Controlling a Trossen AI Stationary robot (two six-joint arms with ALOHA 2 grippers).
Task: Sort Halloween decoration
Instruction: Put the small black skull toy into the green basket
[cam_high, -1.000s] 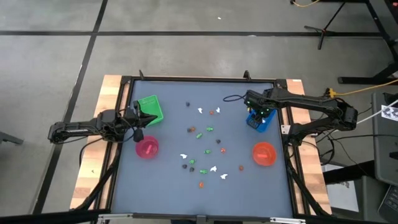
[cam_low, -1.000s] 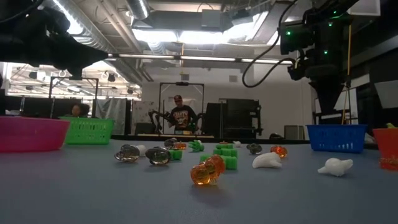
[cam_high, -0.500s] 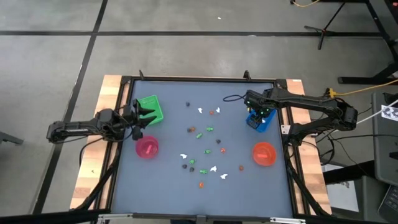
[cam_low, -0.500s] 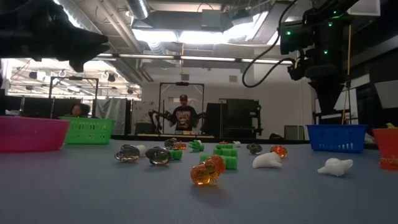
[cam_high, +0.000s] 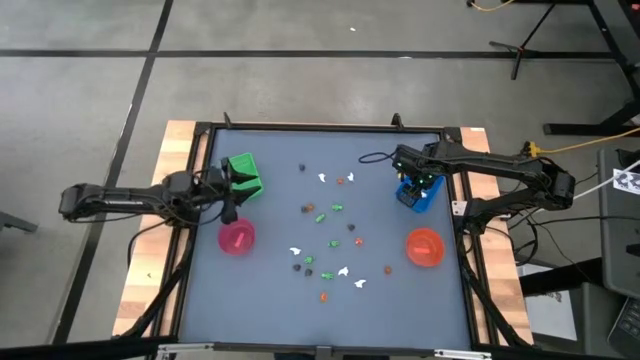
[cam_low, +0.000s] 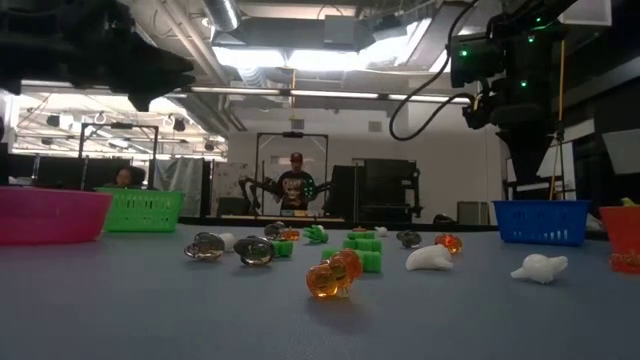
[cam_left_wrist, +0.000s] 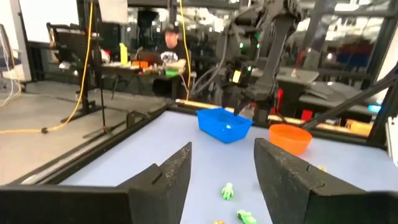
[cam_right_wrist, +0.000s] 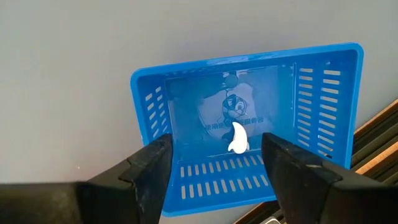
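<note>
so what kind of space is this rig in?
Looks like a robotics lab or workshop: bare concrete floor with taped lines, exposed ceiling ducts, and a person at another arm rig beyond the table.

Bright overhead glare, blurred backgrounds.

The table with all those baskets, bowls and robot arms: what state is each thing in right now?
Right gripper: open, above the blue plastic basket.
Blue plastic basket: upright, one white ghost figure inside.
Left gripper: open, empty, near the green plastic basket.
Green plastic basket: upright; contents not visible.
Pink round bowl: upright.
Orange round bowl: upright.
Small scattered figures: loose on the table, unsorted.
</note>
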